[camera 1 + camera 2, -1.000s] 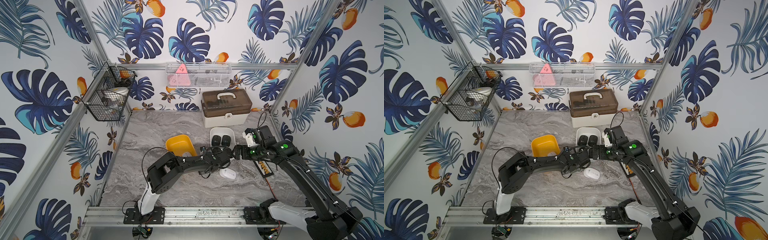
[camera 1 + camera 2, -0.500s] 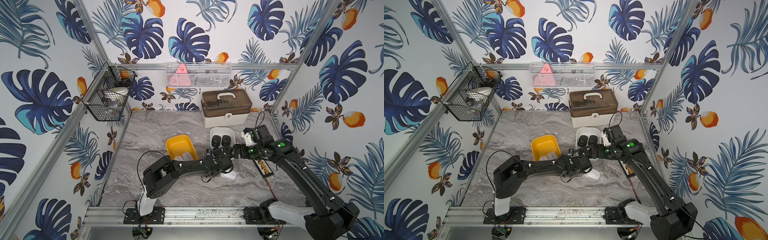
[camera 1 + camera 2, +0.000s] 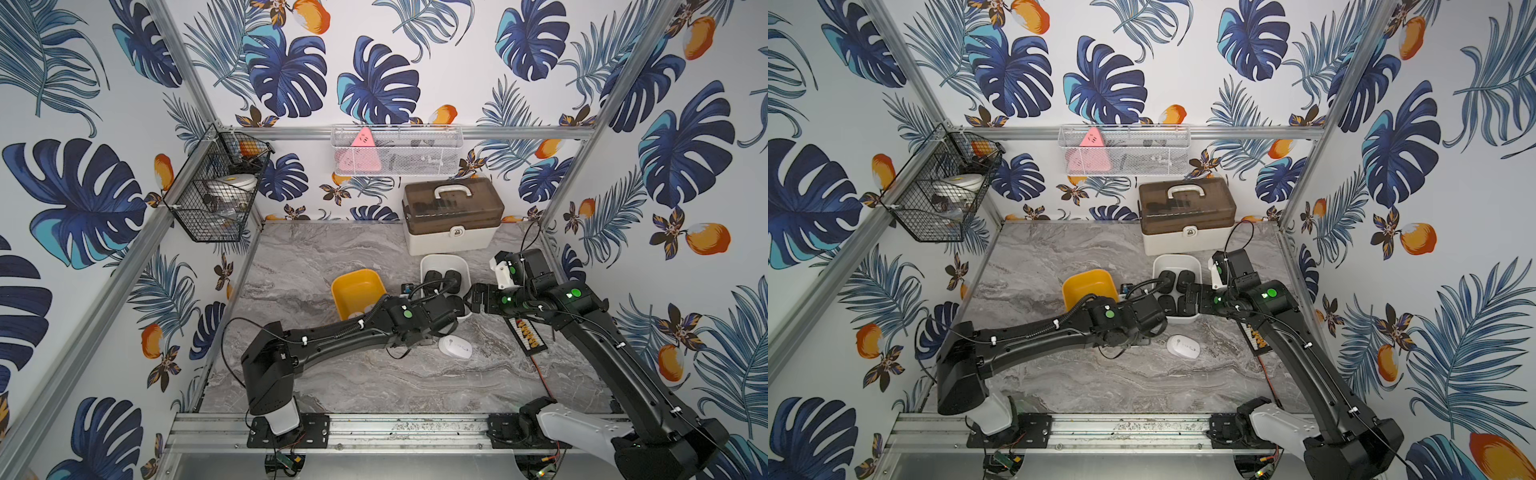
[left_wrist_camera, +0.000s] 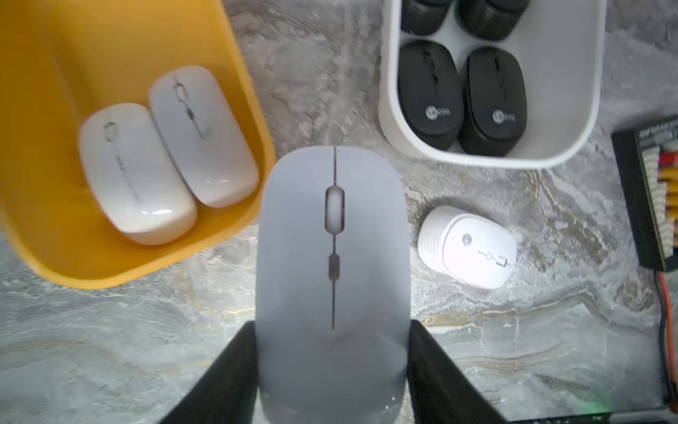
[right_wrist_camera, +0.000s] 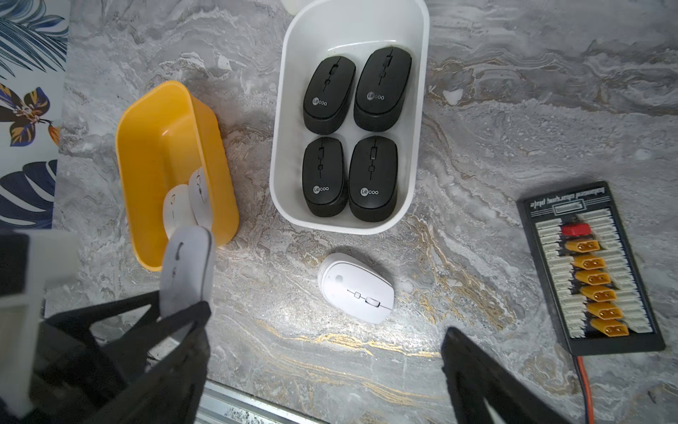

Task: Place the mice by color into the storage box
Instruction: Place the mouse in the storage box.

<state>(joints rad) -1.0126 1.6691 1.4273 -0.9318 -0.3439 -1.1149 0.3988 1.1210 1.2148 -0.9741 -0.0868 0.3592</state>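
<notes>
Holding a white mouse (image 4: pixel 332 238) clamped by the yellow box's (image 4: pixel 44 91) near end, the left tool (image 4: pixel 332 325) likely aims there, where two white mice (image 4: pixel 135 172) lie. Top views hide this grip; wrist views show it. Four black mice (image 4: pixel 427 91) fill the white box (image 4: pixel 565 91). The right tool (image 3: pixel 473 301) hangs wide apart, empty.

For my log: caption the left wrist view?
Left gripper holds a white mouse near the yellow bin; a second mouse lies on the table.

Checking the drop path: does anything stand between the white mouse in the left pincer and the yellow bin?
Nothing visible does. The left pincer holds the slim flat white mouse by the near end of the yellow plastic bin; two white mice lie at that end, the rest bare.
</notes>
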